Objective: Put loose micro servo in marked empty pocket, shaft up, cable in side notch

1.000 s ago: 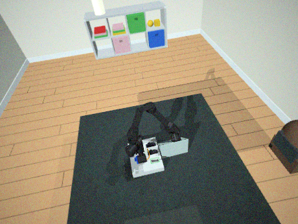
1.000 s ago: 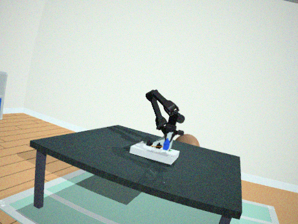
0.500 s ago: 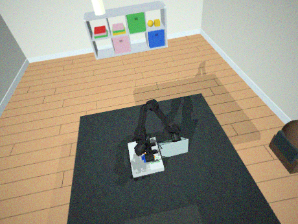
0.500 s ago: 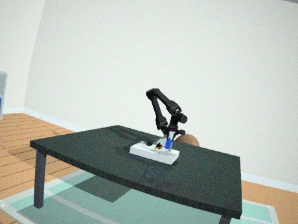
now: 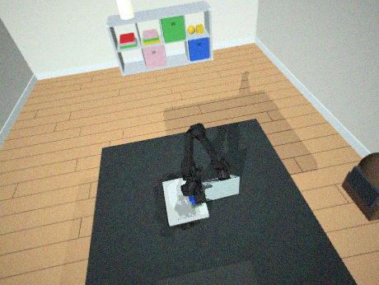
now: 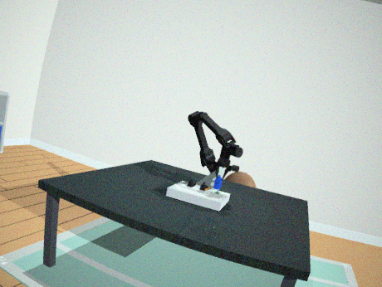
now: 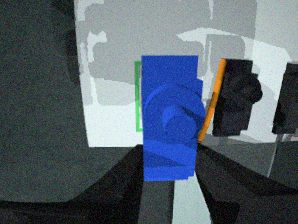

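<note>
The blue micro servo (image 5: 192,200) (image 6: 217,182) (image 7: 170,75) is held by my gripper (image 6: 219,175) (image 7: 168,149), which is shut on it. In the wrist view its round output shaft housing faces the camera. In the exterior view it hangs upright just above the white deck (image 5: 167,198) (image 6: 193,199) (image 7: 107,127). The green pocket outline (image 7: 138,97) shows along the servo's left side; the pocket itself is mostly hidden beneath the servo. An orange strip (image 7: 215,100) lies right of the servo; whose cable it is I cannot tell.
Two black parts (image 7: 235,110) (image 7: 287,100) sit on the deck right of the servo in the wrist view. A pale upright panel (image 5: 222,189) stands beside the deck, near the arm's base. The deck lies on the black table (image 5: 132,247) (image 6: 124,195).
</note>
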Controlling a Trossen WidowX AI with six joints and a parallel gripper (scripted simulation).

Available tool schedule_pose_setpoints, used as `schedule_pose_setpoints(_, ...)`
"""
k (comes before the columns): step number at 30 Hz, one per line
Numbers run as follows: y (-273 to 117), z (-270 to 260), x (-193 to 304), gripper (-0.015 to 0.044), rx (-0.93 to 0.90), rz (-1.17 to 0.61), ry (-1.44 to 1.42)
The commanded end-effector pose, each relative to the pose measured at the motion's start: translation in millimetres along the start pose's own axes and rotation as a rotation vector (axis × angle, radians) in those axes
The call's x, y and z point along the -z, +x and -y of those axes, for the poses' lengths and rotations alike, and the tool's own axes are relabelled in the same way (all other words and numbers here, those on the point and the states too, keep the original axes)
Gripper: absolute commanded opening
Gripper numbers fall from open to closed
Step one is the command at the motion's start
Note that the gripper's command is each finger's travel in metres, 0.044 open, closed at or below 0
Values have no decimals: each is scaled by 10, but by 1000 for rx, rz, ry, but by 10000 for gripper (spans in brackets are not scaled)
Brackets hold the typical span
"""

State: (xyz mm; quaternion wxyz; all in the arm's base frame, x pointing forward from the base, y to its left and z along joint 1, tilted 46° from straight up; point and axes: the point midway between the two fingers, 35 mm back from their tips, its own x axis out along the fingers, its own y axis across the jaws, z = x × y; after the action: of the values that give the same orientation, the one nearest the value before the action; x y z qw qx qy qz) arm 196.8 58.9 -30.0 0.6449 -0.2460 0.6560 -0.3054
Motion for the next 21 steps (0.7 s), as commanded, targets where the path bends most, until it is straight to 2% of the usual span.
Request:
schedule_pose_setpoints(1, 2, 0, 15, 0, -13, 5, 11)
schedule_pose_setpoints(21, 166, -4, 7, 0, -12, 5, 12)
